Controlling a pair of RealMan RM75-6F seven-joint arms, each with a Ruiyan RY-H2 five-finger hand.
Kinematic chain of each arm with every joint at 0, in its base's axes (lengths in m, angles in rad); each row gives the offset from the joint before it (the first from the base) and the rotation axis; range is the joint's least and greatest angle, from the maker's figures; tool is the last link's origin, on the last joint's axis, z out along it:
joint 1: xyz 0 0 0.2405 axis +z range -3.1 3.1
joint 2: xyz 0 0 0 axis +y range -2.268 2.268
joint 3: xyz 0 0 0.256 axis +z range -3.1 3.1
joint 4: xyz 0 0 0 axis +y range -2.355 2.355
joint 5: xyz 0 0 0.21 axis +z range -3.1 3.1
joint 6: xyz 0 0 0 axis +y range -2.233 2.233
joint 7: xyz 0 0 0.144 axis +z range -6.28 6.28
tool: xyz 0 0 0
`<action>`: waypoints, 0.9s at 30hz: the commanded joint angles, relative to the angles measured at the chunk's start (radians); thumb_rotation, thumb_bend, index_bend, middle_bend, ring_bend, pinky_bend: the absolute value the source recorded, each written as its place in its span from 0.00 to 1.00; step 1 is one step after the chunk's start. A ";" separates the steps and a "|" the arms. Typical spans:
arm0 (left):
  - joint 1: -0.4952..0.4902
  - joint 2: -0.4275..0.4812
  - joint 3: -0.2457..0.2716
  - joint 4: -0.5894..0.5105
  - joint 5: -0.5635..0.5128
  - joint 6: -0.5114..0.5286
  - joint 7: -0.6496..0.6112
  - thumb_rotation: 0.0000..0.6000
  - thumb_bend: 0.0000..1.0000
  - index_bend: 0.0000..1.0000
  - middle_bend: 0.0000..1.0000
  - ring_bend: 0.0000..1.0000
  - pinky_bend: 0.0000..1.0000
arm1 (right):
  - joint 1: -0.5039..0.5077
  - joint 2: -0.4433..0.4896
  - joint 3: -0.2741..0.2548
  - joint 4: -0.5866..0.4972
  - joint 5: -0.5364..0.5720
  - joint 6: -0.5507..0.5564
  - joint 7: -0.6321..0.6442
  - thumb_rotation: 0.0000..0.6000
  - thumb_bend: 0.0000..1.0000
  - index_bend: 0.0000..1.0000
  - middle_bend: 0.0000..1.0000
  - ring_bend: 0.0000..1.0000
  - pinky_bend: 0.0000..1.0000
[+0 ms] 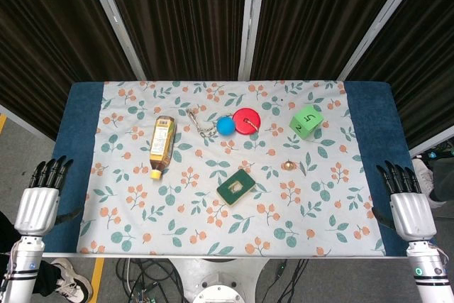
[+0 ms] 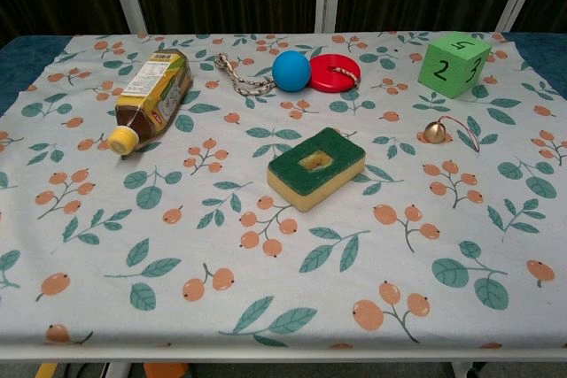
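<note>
floral cloth [image 1: 142,211] — nothing held | left hand [image 1: 39,200] and right hand [image 1: 408,204] empty at table edges, fingers straight, close together | bottle [image 1: 162,145] nearest left — best gripped across its body

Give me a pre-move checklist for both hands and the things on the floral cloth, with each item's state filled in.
1. Left hand holds nothing, fingers straight, beside the table's left edge: ok.
2. Right hand holds nothing, at the right edge: ok.
3. Yellow-capped plastic tea bottle lies on its side, nothing touching it: ok.
4. Green-topped yellow sponge block lies flat mid-cloth, with open space around it: ok.
5. Blue ball stands apart from the red disc: not ok, they touch.
6. Small brass bell is free of its red cord: not ok, still attached.
</note>
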 commanded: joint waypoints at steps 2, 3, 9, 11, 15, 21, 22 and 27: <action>0.000 -0.001 0.003 -0.002 0.003 -0.001 -0.001 1.00 0.00 0.00 0.00 0.00 0.01 | 0.002 -0.002 -0.001 -0.001 -0.003 -0.001 -0.003 1.00 0.14 0.00 0.00 0.00 0.00; 0.001 -0.001 0.004 -0.001 0.004 0.000 -0.002 1.00 0.00 0.00 0.00 0.00 0.01 | 0.003 -0.002 -0.002 -0.002 -0.002 -0.003 -0.004 1.00 0.14 0.00 0.00 0.00 0.00; 0.010 0.002 0.011 0.010 0.006 0.006 -0.019 1.00 0.00 0.00 0.00 0.00 0.01 | 0.013 -0.006 0.004 -0.007 0.008 -0.017 -0.010 1.00 0.14 0.00 0.00 0.00 0.00; 0.009 0.002 0.012 0.014 0.008 0.003 -0.023 1.00 0.00 0.00 0.00 0.00 0.01 | 0.024 -0.006 0.009 -0.012 0.011 -0.031 -0.016 1.00 0.14 0.00 0.00 0.00 0.00; 0.008 0.002 0.020 0.019 0.012 -0.007 -0.029 1.00 0.00 0.00 0.00 0.00 0.01 | 0.066 -0.004 0.021 -0.033 0.010 -0.082 -0.049 1.00 0.14 0.00 0.00 0.00 0.00; 0.005 -0.014 0.016 0.031 -0.002 -0.017 -0.027 1.00 0.00 0.00 0.00 0.00 0.01 | 0.173 0.001 0.063 -0.076 0.022 -0.202 -0.117 1.00 0.14 0.00 0.00 0.00 0.00; 0.003 -0.015 0.014 0.030 -0.005 -0.022 -0.024 1.00 0.00 0.00 0.00 0.00 0.01 | 0.198 -0.003 0.074 -0.080 0.030 -0.229 -0.133 1.00 0.14 0.00 0.00 0.00 0.00; -0.003 -0.011 0.008 0.023 -0.015 -0.034 -0.022 1.00 0.00 0.00 0.00 0.00 0.01 | 0.288 -0.028 0.101 -0.080 0.074 -0.343 -0.209 1.00 0.17 0.00 0.00 0.00 0.00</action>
